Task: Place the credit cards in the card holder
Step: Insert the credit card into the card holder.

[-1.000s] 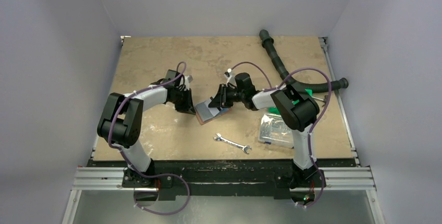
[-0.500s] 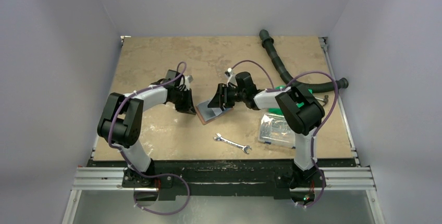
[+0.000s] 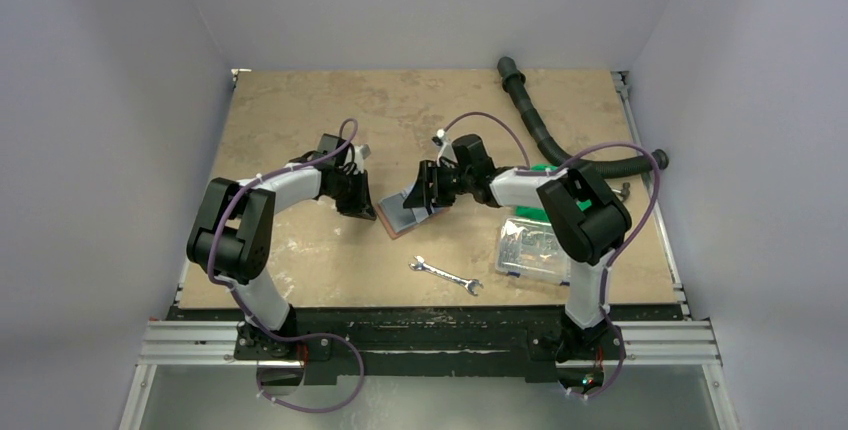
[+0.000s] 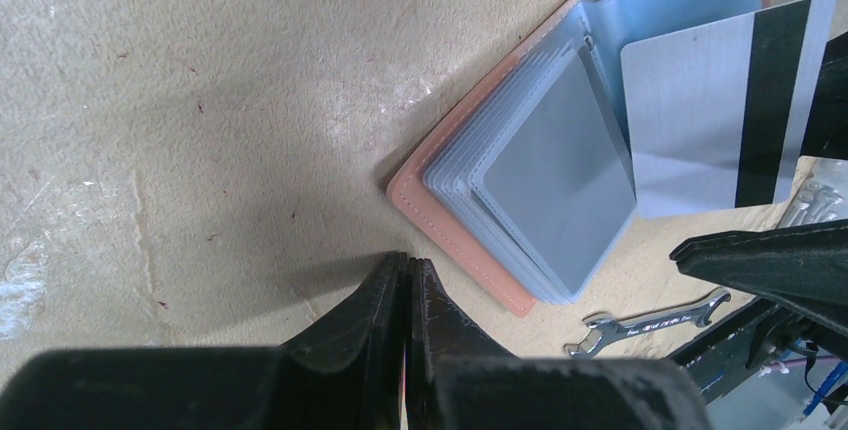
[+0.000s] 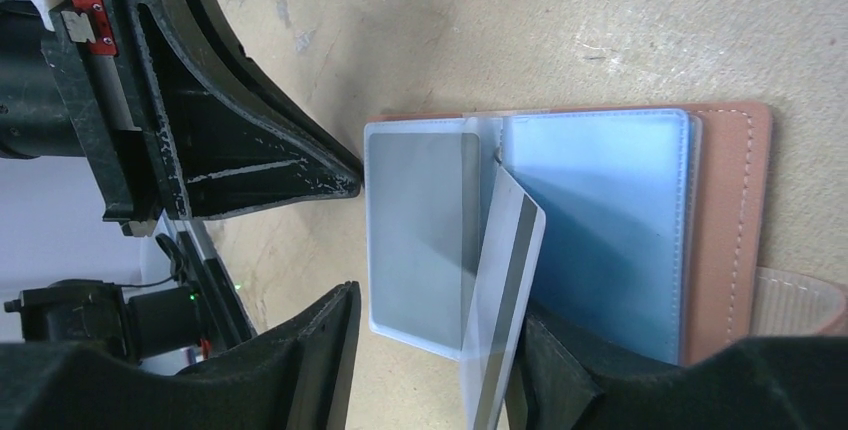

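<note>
- Table (image 3: 300,130) of beige, stone-patterned board carries everything; the task's things lie near its middle, between the two arms.
- The reddish-brown leather-like card holder (image 5: 735,200) lies open and flat with its clear plastic sleeves (image 4: 470,165) upward. It is directly under the right gripper (image 5: 440,320), the nearer one, and its fold runs away between that gripper's fingers.
- The right gripper's jaws stand parted, wider than a card is thick, so I judge it released, not grasping.
- The left gripper (image 4: 405,275) is clenched on nothing, its tips at the holder's opposite edge; touching or only beside, I cannot tell.
- The silver credit card with a black stripe (image 5: 505,290) stands tilted between the right jaws, long axis along the fold, not yet flat inside.
- The grey credit card (image 5: 415,210) lies inside the top sleeve.
</note>
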Tool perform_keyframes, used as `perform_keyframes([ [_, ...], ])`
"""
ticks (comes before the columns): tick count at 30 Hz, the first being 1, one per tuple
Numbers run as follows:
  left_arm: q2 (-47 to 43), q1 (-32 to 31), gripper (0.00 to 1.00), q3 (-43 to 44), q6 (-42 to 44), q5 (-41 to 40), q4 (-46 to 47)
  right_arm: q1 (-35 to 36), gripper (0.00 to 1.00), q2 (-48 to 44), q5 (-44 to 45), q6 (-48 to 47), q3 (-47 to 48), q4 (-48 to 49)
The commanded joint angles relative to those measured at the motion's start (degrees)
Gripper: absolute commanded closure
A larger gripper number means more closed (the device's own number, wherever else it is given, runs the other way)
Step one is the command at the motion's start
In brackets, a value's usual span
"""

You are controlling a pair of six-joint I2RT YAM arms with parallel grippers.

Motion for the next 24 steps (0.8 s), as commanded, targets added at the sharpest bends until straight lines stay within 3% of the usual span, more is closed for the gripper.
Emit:
perform_keyframes([
  [1,0.8,-0.3,1.0,-1.3,1.6,0.4,0.2,-0.7,0.44,-3.6,1.0,-1.4,1.5,-2.2],
  [6,0.8,-0.3,1.0,-1.2,1.6,0.7,0.3,-1.0,0.56,-3.7,0.8,-1.0,0.9,-2.3],
  [15,0.9,-0.3,1.0,-1.2,1.7,0.9,0.4,-1.8,0.55,-5.0,1.9,-2.6,0.5,-4.2],
  [22,1.0,-0.3,1.0,-1.2,1.8,1.0,0.4,-2.4,0.69,-6.2,2.3,-2.5,-0.9,-4.2],
  [24,1.1,-0.3,1.0,-1.2,1.8,0.9,0.3,-2.5,0.79,-6.3,2.1,-2.5,-1.3,-3.9],
])
